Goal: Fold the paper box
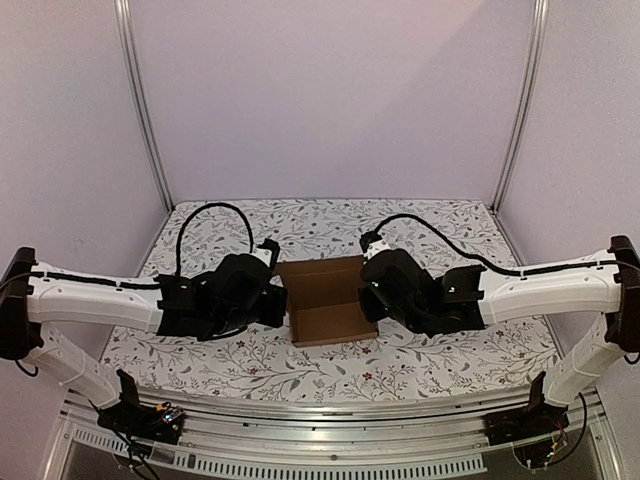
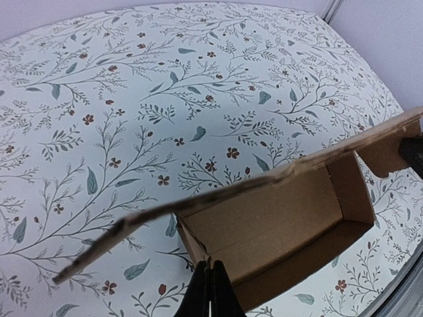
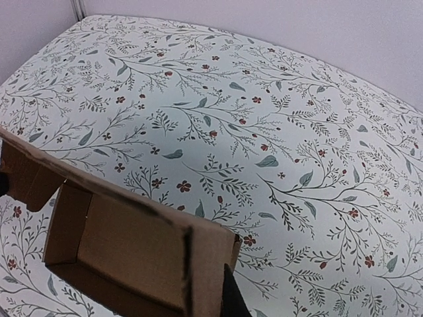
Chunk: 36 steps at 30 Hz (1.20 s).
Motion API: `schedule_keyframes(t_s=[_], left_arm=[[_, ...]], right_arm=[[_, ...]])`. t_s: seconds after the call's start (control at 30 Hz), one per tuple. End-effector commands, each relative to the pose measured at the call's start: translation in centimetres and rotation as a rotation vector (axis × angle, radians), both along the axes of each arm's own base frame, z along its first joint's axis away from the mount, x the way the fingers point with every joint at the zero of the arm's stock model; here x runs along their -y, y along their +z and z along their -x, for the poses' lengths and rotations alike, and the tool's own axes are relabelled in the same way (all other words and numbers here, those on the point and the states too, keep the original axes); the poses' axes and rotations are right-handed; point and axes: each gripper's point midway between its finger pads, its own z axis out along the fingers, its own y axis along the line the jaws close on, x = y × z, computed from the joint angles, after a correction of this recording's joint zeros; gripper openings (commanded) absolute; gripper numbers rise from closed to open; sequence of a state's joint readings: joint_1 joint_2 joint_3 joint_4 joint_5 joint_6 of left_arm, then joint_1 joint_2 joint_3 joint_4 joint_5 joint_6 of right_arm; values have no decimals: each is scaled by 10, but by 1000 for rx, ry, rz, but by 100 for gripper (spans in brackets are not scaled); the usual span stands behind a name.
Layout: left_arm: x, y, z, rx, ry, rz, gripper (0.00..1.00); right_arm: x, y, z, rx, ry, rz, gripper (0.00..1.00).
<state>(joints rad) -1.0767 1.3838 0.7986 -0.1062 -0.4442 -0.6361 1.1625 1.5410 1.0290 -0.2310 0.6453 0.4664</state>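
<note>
The paper box (image 1: 328, 300) is brown cardboard, half formed into an open tray with its lid flap raised at the far side. It sits mid-table between both arms. My left gripper (image 1: 281, 300) is at the box's left end. In the left wrist view its jaws (image 2: 211, 267) are shut together on the edge of the box's end wall (image 2: 193, 241). My right gripper (image 1: 367, 292) is at the right end. In the right wrist view one finger (image 3: 231, 297) lies against the side tab of the raised lid flap, and the cardboard hides the other.
The table is covered by a floral cloth (image 1: 440, 340). Pale walls and metal frame posts (image 1: 145, 110) enclose the back and sides. The left arm's black cable (image 1: 215, 210) loops over the cloth behind the box.
</note>
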Motion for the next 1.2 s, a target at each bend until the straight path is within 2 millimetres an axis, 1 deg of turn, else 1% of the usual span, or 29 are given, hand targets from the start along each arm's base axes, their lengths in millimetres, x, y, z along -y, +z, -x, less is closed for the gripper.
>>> schedule_keyframes(t_s=[0.0,0.2,0.37,0.67,0.93,1.17], left_arm=[[12,10,4,11,38,30,0],[14,9,3,22,71,18,0],[14,4,4,29,85,5,0],[21,-24,16,0,67,-49,0],[27,-43,27,-32,68,-64,0],[35,-41,32,-27,59,-67,0]], right_arm=[[-20,17,-6,52,-107,-132,0],[-17,5,-8,64,-182,-126,0],[-16,-9,-6,48,-179,-112,0],[0,-42,0,12,-219,-119,0],[7,-63,7,-12,-236,-117,0],[7,-71,13,-18,-240,-125,0]])
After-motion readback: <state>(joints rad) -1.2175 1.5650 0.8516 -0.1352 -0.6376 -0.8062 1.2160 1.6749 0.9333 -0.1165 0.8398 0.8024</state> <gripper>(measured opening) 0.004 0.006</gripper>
